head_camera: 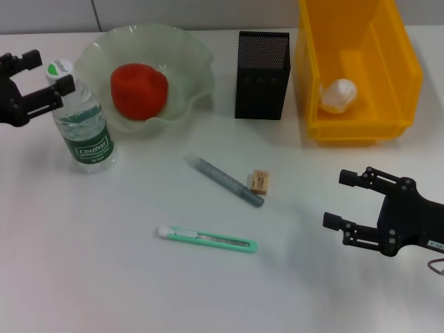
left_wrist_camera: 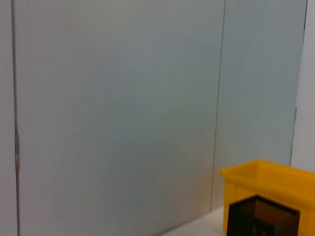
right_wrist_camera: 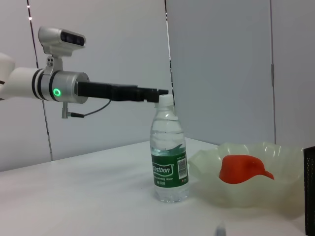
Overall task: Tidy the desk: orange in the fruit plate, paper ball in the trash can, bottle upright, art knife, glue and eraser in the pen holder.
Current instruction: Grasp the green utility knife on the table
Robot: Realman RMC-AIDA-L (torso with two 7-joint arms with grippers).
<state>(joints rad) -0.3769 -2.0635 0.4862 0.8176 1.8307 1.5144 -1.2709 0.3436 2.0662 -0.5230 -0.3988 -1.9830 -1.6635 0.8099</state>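
- The bottle stands upright at the upper left of the head view, beside the plate that holds the orange.
- The left pincer is spread open at the bottle's cap (level with it in the right wrist view).
- The right pincer hangs open at the lower right, over bare table.
- The paper ball lies in the yellow bin, upper right.
- Glue, eraser and knife lie mid-frame, below the holder.
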